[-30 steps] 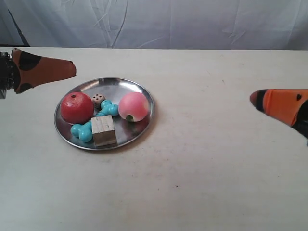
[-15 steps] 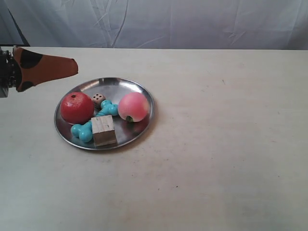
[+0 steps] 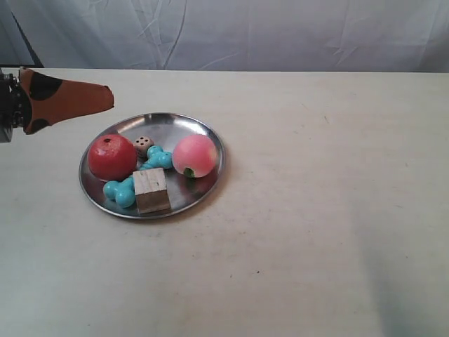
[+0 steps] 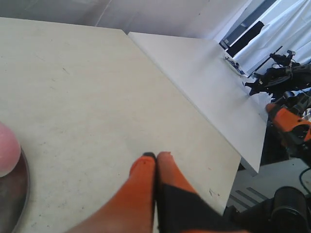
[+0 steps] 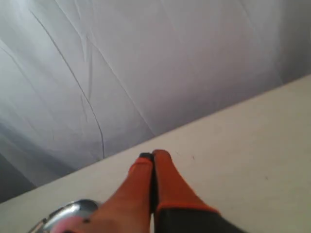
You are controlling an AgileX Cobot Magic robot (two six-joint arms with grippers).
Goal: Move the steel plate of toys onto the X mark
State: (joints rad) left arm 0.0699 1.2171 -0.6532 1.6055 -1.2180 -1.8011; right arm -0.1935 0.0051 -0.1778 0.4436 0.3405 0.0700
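The steel plate (image 3: 175,126) lies left of the table's middle. It holds a red apple-like ball (image 3: 112,156), a pink peach (image 3: 194,155), a turquoise bone (image 3: 130,186), a pale wooden cube (image 3: 151,189) and a tiny die (image 3: 143,144). My left gripper (image 3: 109,98) is the arm at the exterior view's left. It hovers beside the plate's far-left rim, shut and empty (image 4: 155,155), with the peach (image 4: 7,148) and plate rim (image 4: 22,184) at its view's edge. My right gripper (image 5: 153,154) is shut, empty and outside the exterior view. No clear X mark shows.
Bare cream tabletop (image 3: 316,210) stretches to the exterior view's right of the plate. A pale curtain (image 3: 245,35) hangs behind the table. In the left wrist view the table's far edge (image 4: 228,160) drops off, with the other arm (image 4: 289,126) beyond it.
The arm at the exterior view's right has pulled out of that view. The left gripper has shifted only slightly beside the plate. The plate and toys have not moved.
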